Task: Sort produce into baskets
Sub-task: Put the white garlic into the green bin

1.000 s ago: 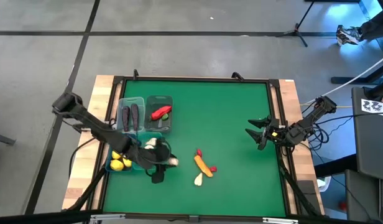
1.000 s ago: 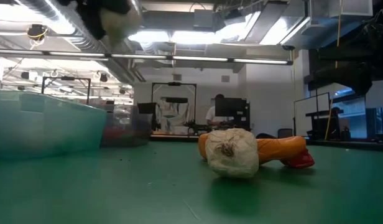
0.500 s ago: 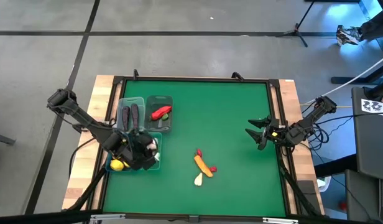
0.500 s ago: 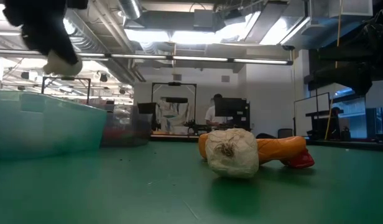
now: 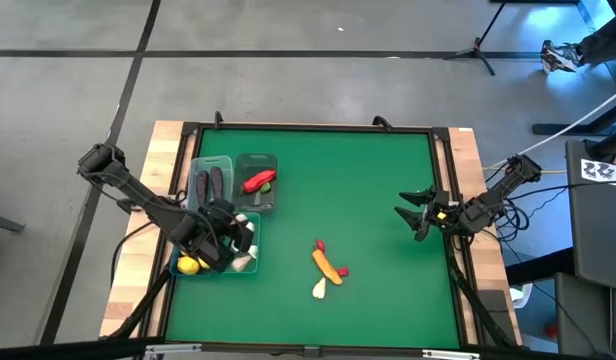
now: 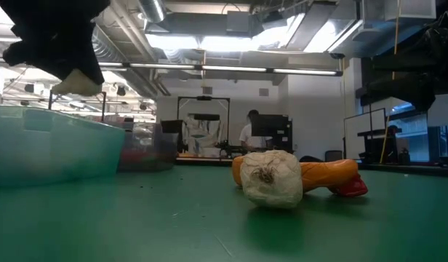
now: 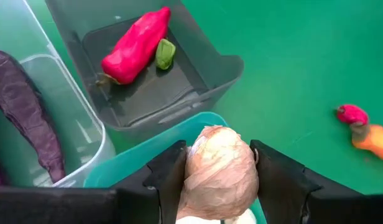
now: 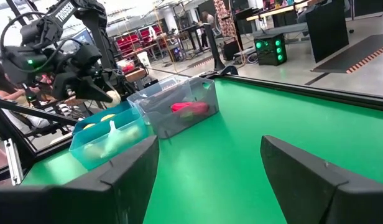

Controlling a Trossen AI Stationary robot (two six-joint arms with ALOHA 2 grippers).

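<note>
Gripping a white garlic bulb [image 7: 219, 169] between its two dark fingers [image 7: 168, 173], the left gripper [image 5: 234, 238] is hanging above the teal basket [image 7: 155, 144] at the table's left side, the bulb sitting over that bin's rim in the left wrist view. Seen from overhead, a blue basket to the left of the teal one is holding a yellow lemon, and the teal basket is holding a second garlic bulb [image 5: 242, 262] at its near right corner, though the arm is covering most of the bin's middle, so its other contents cannot be told. Just beyond it, the clear grey basket [image 7: 211, 67] is holding a red pepper [image 7: 137, 45] with a small green piece [image 7: 165, 53] beside it, and beside that bin another clear basket [image 7: 84, 124] is holding dark purple eggplants [image 7: 25, 111]. Out on the green table [image 5: 368, 180], well apart from the baskets, an orange carrot [image 5: 328, 264] is lying between two small red peppers [image 5: 320, 244], with one more garlic bulb [image 5: 318, 289] just beside the carrot's near end. In the low view this loose bulb is standing in front of the carrot. At the table's right edge, the right gripper [image 5: 415, 214] is waiting with its fingers spread apart and nothing between them.
</note>
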